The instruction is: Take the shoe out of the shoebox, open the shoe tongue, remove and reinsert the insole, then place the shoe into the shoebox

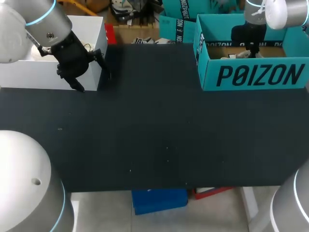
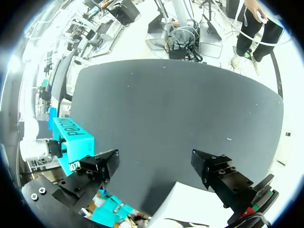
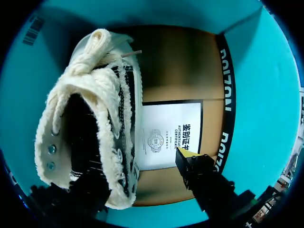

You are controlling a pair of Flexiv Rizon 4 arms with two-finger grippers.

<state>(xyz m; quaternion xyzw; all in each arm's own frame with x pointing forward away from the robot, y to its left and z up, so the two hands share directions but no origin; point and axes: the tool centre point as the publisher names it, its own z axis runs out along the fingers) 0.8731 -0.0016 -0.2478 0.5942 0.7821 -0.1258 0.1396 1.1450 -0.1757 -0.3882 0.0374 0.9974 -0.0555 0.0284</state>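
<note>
Right gripper [image 3: 137,175], inside the teal cardboard shoebox [image 1: 251,75], fingers spread and pinching nothing: one yellow-tipped finger [image 3: 187,156] stands clear beside the shoe [image 3: 90,118], and the other is lost in shadow at its collar. The shoe's long axis runs ahead of the gripper, along one box wall. It is dark checked canvas with frayed cream edging and thick rope laces. The left gripper [image 2: 154,166], also spread and empty, is well apart.

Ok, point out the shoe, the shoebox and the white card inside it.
shoe [image 3: 102,88], right wrist view, on its frayed cream collar.
shoebox [image 1: 256,75], head view, on its teal front wall.
white card [image 3: 171,135], right wrist view, on its printed middle.
</note>
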